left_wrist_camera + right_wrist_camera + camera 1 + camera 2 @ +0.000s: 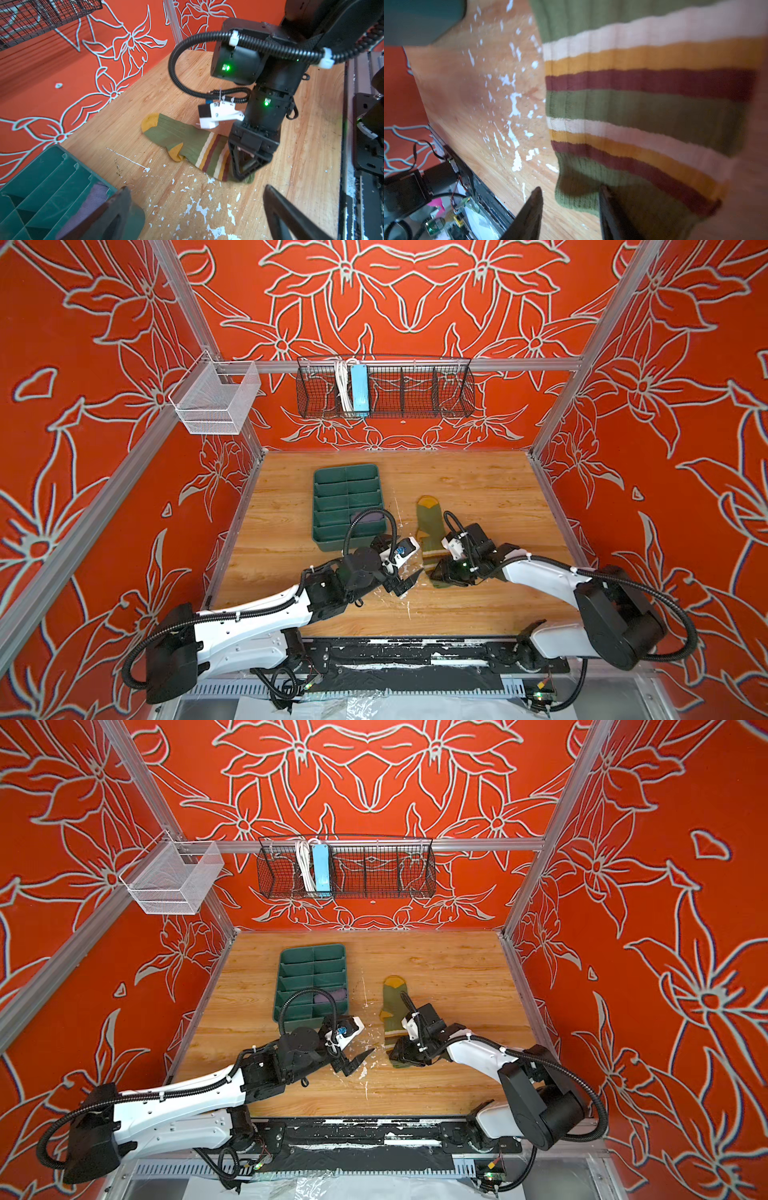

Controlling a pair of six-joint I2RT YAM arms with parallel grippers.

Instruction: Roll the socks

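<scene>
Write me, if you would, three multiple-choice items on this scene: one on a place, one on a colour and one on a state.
1. Where is the purple sock?
A. on the table
B. in the tray
C. in the basket

2. What colour is the toe of the green sock?
A. cream
B. blue
C. mustard

3. How is the left gripper?
A. open and empty
B. shut on the green sock
C. shut on the tray

Key:
1 B, as both top views show it lying in one compartment of the tray.
2 C, as the far tip of the sock is mustard yellow.
3 A, as its fingers stand wide apart with nothing between them.
</scene>
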